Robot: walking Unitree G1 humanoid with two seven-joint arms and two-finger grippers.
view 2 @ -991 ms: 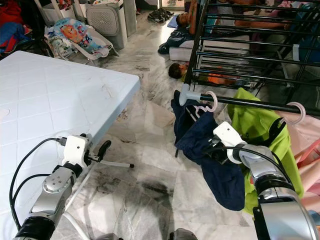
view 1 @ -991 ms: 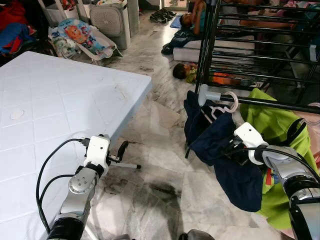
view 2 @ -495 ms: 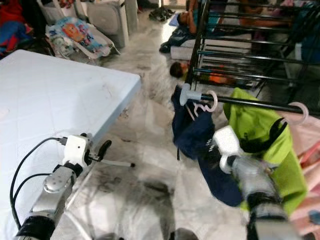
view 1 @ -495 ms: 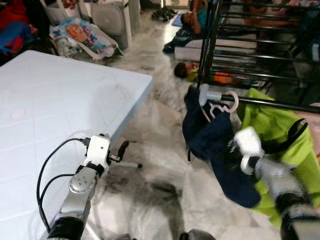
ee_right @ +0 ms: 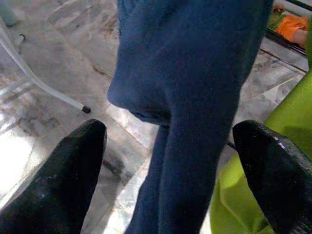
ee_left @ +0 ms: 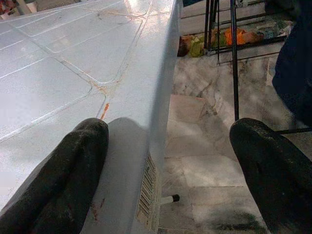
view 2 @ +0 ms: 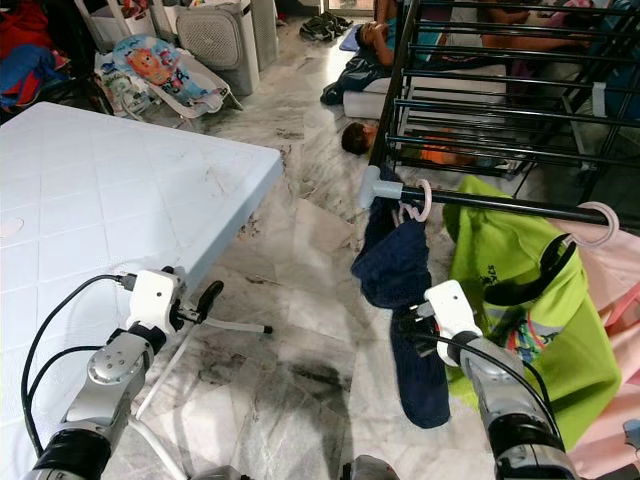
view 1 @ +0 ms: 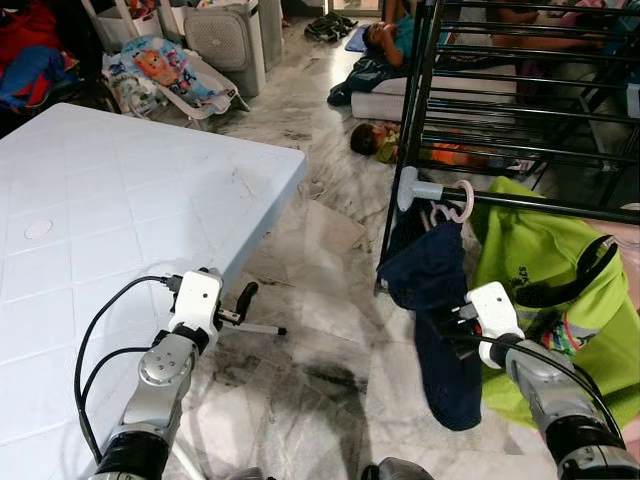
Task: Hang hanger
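While my right claw (view 1: 455, 325) sits wide open in the lower right of the frame, it holds nothing. The dark blue garment (view 1: 432, 300) droops just in front of its two fingers, and I think I let go so the cloth could hang by itself.

Up from there, near the middle right, the pink hanger (view 1: 452, 205) has its hook over the black rail (view 1: 545, 205) of the drying rack (view 1: 425, 120). The blue garment hangs from it, so the hanger looks hung. Beside it on the rail hangs a bright green shirt (view 1: 545, 275), which nearly touches the blue one.

My left claw (view 1: 243, 297) is open too, in the lower left, holding nothing. It rests by the edge of the white counter (view 1: 120, 210), out of the way, since this job needs one arm.

The marble floor (view 1: 310, 370) lies under everything.
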